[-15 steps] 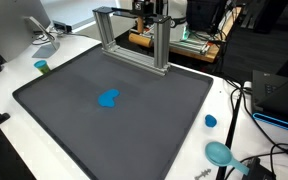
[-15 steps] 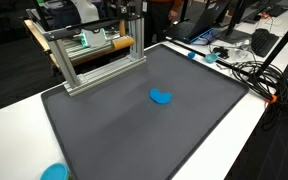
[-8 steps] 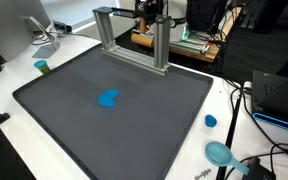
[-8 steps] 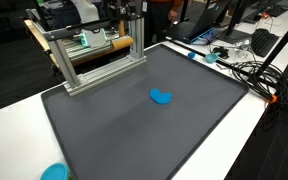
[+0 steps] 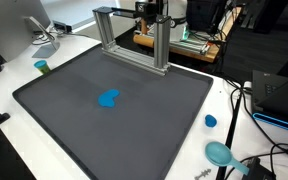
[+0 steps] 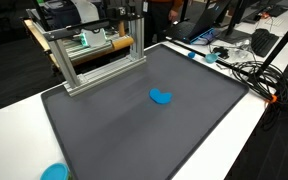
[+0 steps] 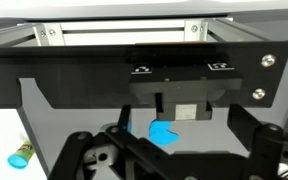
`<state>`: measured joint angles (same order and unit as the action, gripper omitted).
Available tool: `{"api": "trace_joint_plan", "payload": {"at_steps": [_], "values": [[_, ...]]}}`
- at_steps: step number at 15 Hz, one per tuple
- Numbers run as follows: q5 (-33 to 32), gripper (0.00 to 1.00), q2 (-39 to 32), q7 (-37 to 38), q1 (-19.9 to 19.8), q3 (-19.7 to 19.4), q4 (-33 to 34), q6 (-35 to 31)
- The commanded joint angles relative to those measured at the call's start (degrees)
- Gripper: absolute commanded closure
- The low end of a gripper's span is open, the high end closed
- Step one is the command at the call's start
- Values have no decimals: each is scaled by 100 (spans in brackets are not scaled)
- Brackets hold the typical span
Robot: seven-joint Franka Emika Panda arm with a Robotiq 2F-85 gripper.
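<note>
Pincer [image 7: 169,165] hangs, fingers apart, by the far metal frame [image 5: 164,45]. Blue lump [image 5: 109,98] lies on the grey mat [image 5: 154,125].

The white table [image 5: 9,82] before me bore a dark grey mat [image 5: 144,125]. A blue lump [image 5: 109,98] lay on it, a metal frame [image 5: 134,38] stood at its edge, and a blue cap [image 5: 211,121] sat on bare tabletop.

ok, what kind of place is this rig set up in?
Most likely a lab or workshop bench. An aluminium extrusion frame stands on a dark mat over a white table. Loose cables trail along one edge, and a monitor stand sits nearby.
</note>
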<state>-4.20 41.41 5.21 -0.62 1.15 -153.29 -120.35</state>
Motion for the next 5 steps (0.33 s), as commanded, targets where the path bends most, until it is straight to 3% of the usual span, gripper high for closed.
{"api": "trace_joint_plan", "payload": {"at_steps": [1, 3, 4, 5], "values": [[-157, 0, 1161, 388, -221, 234, -288, -51], [-381, 0, 1511, 342, -251, 410, -227, -77], [-165, 0, 916, 215, -180, 226, -4, 8], [-221, 0, 1133, 227, -187, 296, -12, 9]]}}
